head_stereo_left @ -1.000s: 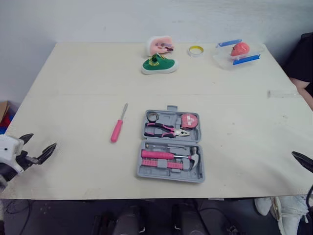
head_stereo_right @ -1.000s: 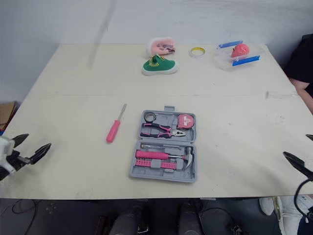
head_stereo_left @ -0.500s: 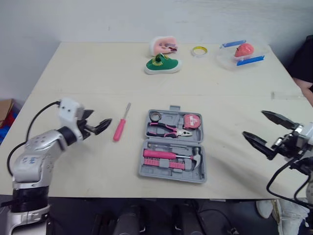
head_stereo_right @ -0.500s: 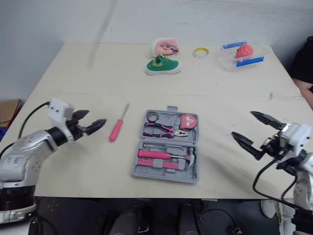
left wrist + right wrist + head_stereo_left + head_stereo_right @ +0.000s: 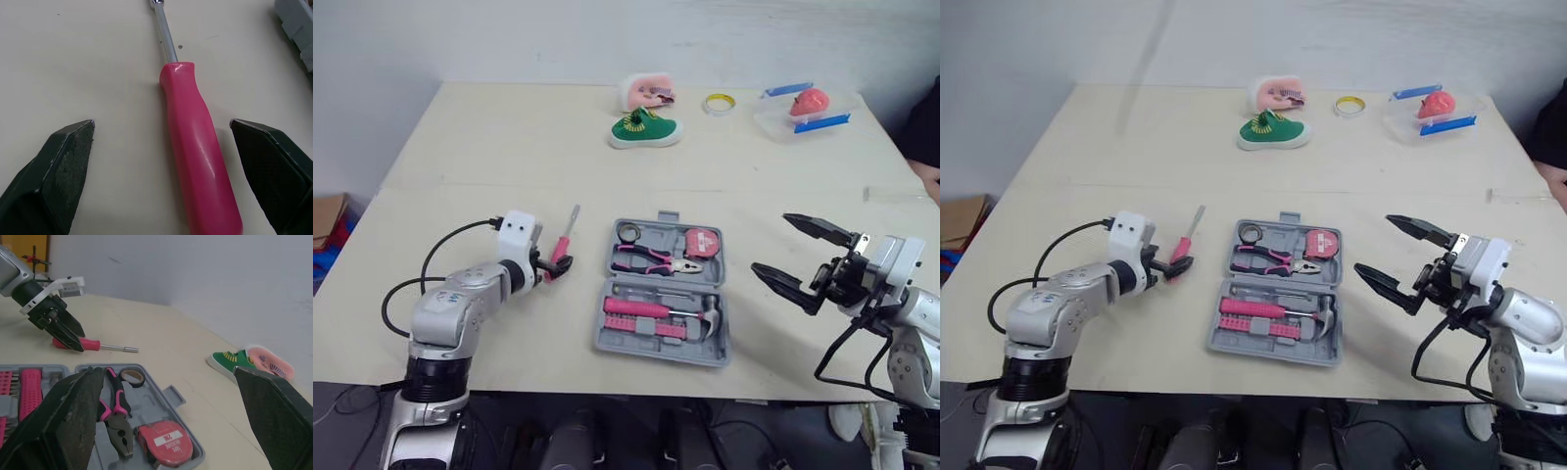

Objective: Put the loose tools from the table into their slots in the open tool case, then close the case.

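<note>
Left eye view: the left pincer (image 5: 555,266) sits at the handle end of the pink screwdriver (image 5: 570,223), which lies on the desk (image 5: 460,147) just left of the open case (image 5: 651,350), tip pointing away from the robot. The right pincer (image 5: 771,242), spread apart, hovers right of the case and is the nearer 1 to the camera.

Left wrist view: the 2 fingers (image 5: 58,166) stand apart, straddling the handle without touching it. Bare desk lies all round.

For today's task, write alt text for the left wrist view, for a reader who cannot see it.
A pink-handled screwdriver lies flat on the beige table between the open black fingers of the left gripper, neither touching its handle. Its metal shaft points away from the gripper; a corner of the grey tool case lies nearby.
</note>
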{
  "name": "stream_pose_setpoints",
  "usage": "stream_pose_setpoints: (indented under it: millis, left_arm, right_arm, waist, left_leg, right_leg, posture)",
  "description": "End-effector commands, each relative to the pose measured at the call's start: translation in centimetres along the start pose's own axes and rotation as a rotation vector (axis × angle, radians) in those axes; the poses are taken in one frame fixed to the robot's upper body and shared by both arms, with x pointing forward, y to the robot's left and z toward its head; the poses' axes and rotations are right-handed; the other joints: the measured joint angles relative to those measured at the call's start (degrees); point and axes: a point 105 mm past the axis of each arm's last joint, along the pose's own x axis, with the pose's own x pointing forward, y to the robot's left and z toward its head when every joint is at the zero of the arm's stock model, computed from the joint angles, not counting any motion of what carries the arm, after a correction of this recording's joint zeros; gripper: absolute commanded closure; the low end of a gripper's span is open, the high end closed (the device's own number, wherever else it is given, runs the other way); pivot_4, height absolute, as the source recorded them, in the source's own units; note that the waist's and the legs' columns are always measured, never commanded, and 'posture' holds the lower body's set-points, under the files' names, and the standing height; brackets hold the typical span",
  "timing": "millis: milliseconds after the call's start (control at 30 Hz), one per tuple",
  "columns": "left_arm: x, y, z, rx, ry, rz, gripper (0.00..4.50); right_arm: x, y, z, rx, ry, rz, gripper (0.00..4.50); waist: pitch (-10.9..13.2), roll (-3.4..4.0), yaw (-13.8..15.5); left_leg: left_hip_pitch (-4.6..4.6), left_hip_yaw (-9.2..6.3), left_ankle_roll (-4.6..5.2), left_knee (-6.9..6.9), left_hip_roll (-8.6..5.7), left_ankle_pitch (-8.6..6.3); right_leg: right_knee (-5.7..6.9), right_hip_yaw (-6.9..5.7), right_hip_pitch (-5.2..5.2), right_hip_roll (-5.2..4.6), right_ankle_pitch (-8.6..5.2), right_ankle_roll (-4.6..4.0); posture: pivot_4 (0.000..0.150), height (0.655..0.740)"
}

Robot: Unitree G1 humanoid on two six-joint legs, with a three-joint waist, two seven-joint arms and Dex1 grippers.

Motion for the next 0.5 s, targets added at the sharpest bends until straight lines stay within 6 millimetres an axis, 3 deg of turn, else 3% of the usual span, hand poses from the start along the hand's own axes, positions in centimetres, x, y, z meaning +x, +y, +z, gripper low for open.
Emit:
stream_pose_setpoints:
  millis: [33,233,267,333,500]
  left_arm:
    - [0.4,-0.5,-0.7,-0.012,0.030,-0.013,0.84]
    - [0.6,-1.2,-1.5,-0.020,0.042,-0.043,3.69]
    - [0.5,-1.1,-1.4,-0.021,0.035,-0.042,3.96]
    - [0.4,-0.9,-0.6,-0.017,-0.024,-0.045,3.95]
    - [-1.1,-1.8,3.6,0.084,-0.240,-0.202,3.95]
  right_arm:
    - [0.3,0.3,0.8,-0.023,-0.024,0.018,0.00]
    - [0.2,0.7,0.5,-0.022,-0.008,0.032,0.00]
    - [0.1,0.7,0.5,-0.023,-0.006,0.028,0.00]
    - [-0.1,0.6,0.3,-0.026,0.005,0.023,0.00]
    - [-0.5,0.6,0.3,-0.038,0.025,0.027,0.00]
  waist:
    - [0.00,0.00,0.19]
    - [-0.01,0.00,0.98]
    - [-0.01,0.00,0.99]
    - [-0.01,0.00,0.97]
    - [0.00,-0.01,0.93]
  left_leg:
    - [0.00,0.00,0.00,0.00,0.00,0.00]
    - [0.01,0.01,0.00,0.01,-0.01,0.00]
    - [0.01,0.01,0.00,0.02,-0.01,0.00]
    - [0.01,0.01,0.00,0.04,-0.01,0.00]
    - [-0.02,0.01,0.00,0.03,-0.01,0.00]
  right_leg:
    - [0.00,0.00,0.00,0.00,0.00,0.00]
    - [0.01,0.01,0.00,0.00,0.00,0.00]
    - [0.02,0.01,0.00,-0.01,0.00,0.00]
    - [0.02,0.01,0.00,-0.01,0.00,0.00]
    - [0.01,-0.01,-0.02,-0.01,0.00,0.00]
  posture:
    - [0.150,0.7400]
    - [0.150,0.7400]
    - [0.150,0.7400]
    - [0.150,0.7400]
    - [0.150,0.7400]
